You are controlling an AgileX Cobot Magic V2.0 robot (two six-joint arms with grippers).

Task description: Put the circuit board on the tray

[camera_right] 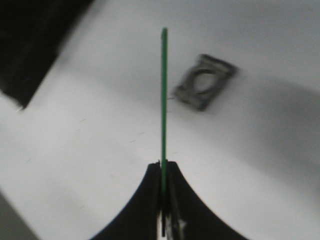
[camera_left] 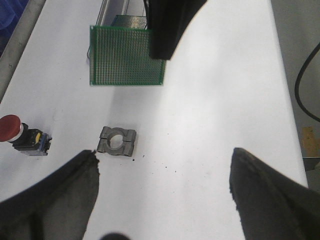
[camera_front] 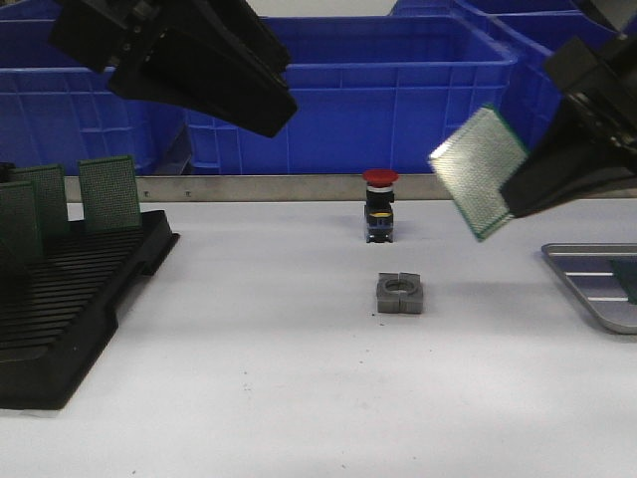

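My right gripper (camera_front: 525, 191) is shut on one edge of a green perforated circuit board (camera_front: 478, 169) and holds it tilted in the air at the right, above the table. In the right wrist view the board (camera_right: 163, 90) shows edge-on between the closed fingers (camera_right: 172, 185). The silver-grey tray (camera_front: 589, 295) lies on the table at the right edge, below and right of the board. In the left wrist view the board (camera_left: 126, 56) hides most of the tray (camera_left: 111, 11). My left gripper (camera_left: 164, 165) is open and empty, high at the upper left (camera_front: 264, 105).
A grey metal clamp block (camera_front: 400, 293) lies mid-table, with a red-capped push-button switch (camera_front: 379, 204) behind it. A black slotted rack (camera_front: 70, 299) at the left holds upright green boards (camera_front: 109, 192). Blue bins (camera_front: 398, 90) line the back.
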